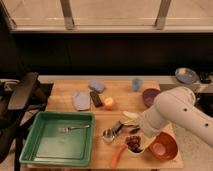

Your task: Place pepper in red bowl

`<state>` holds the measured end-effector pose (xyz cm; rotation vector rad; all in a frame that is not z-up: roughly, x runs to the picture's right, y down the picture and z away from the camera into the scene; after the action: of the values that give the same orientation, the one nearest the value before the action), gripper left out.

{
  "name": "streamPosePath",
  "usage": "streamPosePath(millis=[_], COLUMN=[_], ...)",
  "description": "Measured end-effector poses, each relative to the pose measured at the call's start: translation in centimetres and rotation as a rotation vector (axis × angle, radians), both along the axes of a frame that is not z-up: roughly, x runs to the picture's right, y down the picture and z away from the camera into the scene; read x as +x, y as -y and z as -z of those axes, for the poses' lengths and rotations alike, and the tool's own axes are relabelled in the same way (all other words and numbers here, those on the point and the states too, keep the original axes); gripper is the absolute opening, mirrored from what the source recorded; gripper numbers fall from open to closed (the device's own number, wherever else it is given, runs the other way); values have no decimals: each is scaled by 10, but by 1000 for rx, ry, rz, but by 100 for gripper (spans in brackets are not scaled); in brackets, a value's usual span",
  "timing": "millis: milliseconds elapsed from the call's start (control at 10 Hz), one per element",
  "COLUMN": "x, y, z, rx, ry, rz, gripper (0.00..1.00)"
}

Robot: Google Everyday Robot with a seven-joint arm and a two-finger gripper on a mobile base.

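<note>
The white arm (175,112) reaches in from the right, over the front of the counter (120,91), and its gripper (136,131) is at the arm's tip, well above the white bowl (134,144) with the dark contents; whether it is clenched or released, I cannot tell, the arm's bulk covers it. The pepper (118,155) is on the counter, lying slantwise at the front edge, just left of the white bowl and apart from the gripper. The red bowl (162,146) sits right of the white bowl, partly tucked under the arm, its glossy inside showing. A small metal cup (107,135) stands just left of the arm's tip. Over on the left, the green tray (50,146) holds a fork (75,128) near its back wall. Further back, an orange ball (109,103) sits mid-counter beside a dark block (96,98), with a pale grey pad (80,100) to the left of them and a blue one (96,86) behind. A blue cup (136,83) stands at the back, and the purple bowl (149,96) is at the right, just behind the arm.
</note>
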<state>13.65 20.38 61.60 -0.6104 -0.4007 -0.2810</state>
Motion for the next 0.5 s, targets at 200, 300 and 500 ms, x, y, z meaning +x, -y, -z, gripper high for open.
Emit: streamPosePath(millis=[200, 300, 500], x=[-22, -37, -49], y=[-6, -12, -23], z=[3, 4, 5], rx=[14, 21, 30], ry=[4, 15, 18], rz=[76, 127, 195], gripper=[68, 68, 68])
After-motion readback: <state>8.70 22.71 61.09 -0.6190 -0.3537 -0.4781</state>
